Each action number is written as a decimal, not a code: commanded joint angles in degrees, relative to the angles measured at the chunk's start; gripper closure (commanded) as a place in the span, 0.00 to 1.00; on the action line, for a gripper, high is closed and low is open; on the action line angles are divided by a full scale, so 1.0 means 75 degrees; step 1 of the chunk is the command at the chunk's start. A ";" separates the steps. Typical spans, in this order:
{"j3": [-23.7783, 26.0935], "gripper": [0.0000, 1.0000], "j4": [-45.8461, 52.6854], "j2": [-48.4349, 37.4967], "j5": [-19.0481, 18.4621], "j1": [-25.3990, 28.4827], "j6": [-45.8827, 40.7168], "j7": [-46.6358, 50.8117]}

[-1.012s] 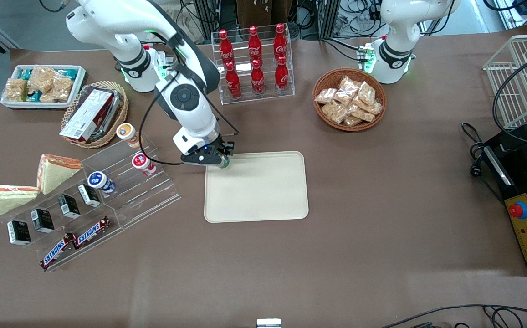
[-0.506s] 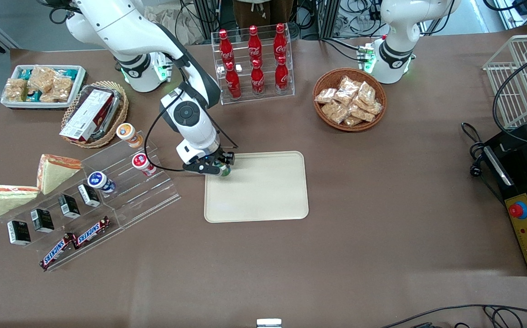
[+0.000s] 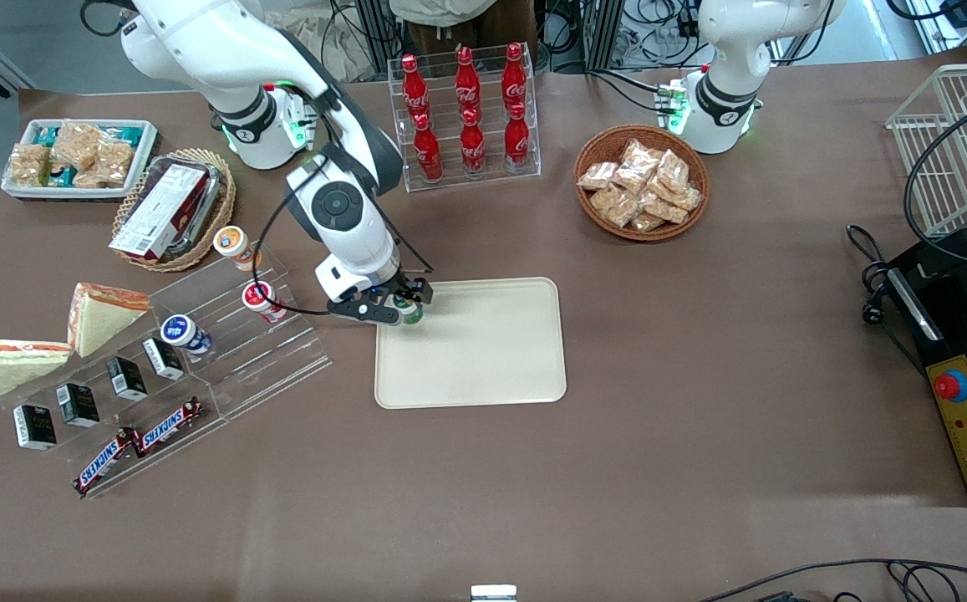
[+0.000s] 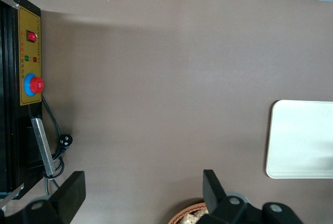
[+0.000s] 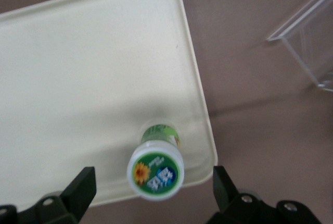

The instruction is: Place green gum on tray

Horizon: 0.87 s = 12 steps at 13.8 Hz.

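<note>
Standing on the tray (image 5: 78, 67), green gum (image 5: 155, 169) between wide-open gripper (image 5: 153, 190) fingers, untouched

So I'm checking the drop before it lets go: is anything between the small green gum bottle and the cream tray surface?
Nothing visible. The small green gum bottle with its white-rimmed lid stands between the open fingers of the gripper, over a bare corner of the flat cream-beige tray, just inside its low rim. No other item lies on the tray.
</note>
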 commanded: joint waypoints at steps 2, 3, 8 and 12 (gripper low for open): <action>0.0104 0.00 0.2279 -0.1058 -0.0121 -0.0375 -0.3681 -0.0176; 0.0174 0.00 0.2842 -0.1187 -0.0389 -0.0574 -0.4410 -0.0503; 0.0774 0.00 0.3200 -0.2172 -0.0603 -0.3362 -0.5167 -0.4891; -0.0946 0.00 0.3305 -0.2149 0.0028 -0.3400 -0.5179 -0.6725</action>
